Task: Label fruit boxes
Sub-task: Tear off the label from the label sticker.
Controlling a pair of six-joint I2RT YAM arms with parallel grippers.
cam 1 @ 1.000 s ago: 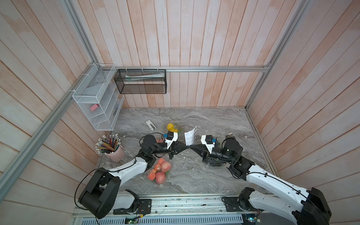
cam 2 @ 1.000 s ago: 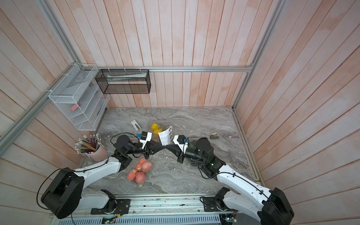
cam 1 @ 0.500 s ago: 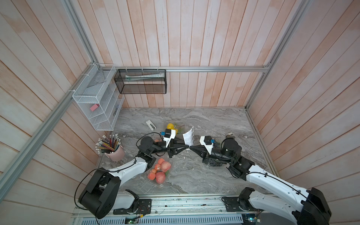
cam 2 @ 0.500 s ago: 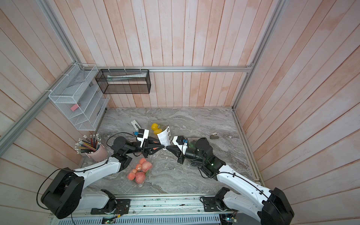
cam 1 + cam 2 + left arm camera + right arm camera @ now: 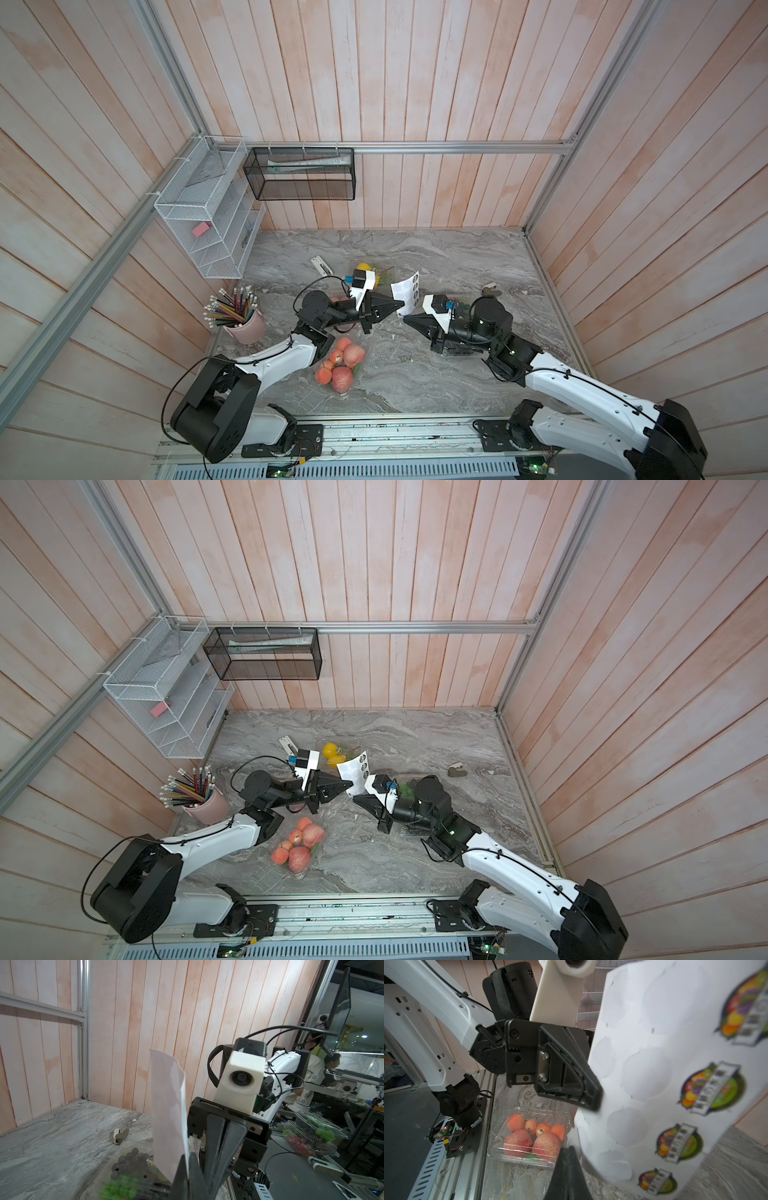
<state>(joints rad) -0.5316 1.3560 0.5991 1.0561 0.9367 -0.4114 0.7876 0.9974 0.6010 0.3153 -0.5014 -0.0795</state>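
Now the apple box (image 5: 341,365) is seen on the table (image 5: 415,374) in both top views. Left wrist view: the sticker sheet (image 5: 168,1115) is pinched by the left end effector (image 5: 187,1159). Right wrist view: the right end effector (image 5: 570,1153) is pressed together.

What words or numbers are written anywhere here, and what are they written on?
Round stickers on the sticker sheet: a band of lettering across fruit pictures, too blurred to read.
Small label on the grape box: too small to read.
No other writing can be made out, so there is nothing to quote.
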